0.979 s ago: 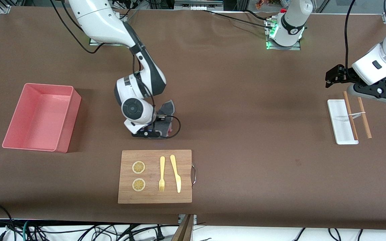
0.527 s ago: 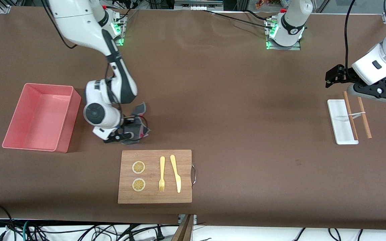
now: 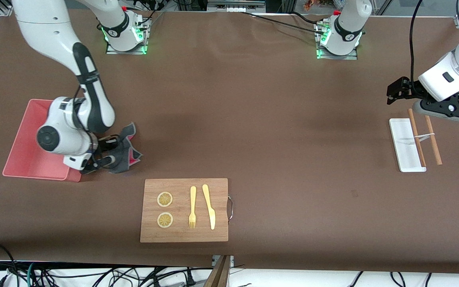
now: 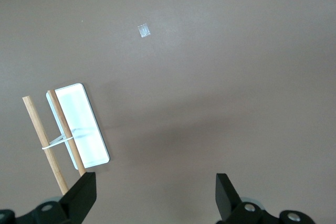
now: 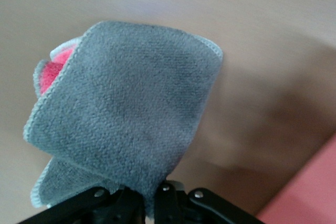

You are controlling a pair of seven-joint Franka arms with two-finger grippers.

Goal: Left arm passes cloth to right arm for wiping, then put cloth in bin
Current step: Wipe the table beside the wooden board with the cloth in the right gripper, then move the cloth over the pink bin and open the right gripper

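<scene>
Cloth: we saw the cloth pinched in the right gripper, hanging folded over the table just beside the bin, at the right arm's end; grey, with a pink inner face showing at one fold.
Right gripper: we found its fingers pressed together on the cloth, over the table next to the bin's wall.
Bin: it stood on the table, partly hidden by the right arm's wrist.
Wooden board: we noted the wooden board nearer the front camera than the cloth, carrying two lemon slices, a fork and a knife.
Left gripper: we saw the left gripper waiting over the table at the left arm's end, fingers spread, holding nothing.
White tray: the white tray lay beneath it, with two wooden sticks resting across its edge.
</scene>
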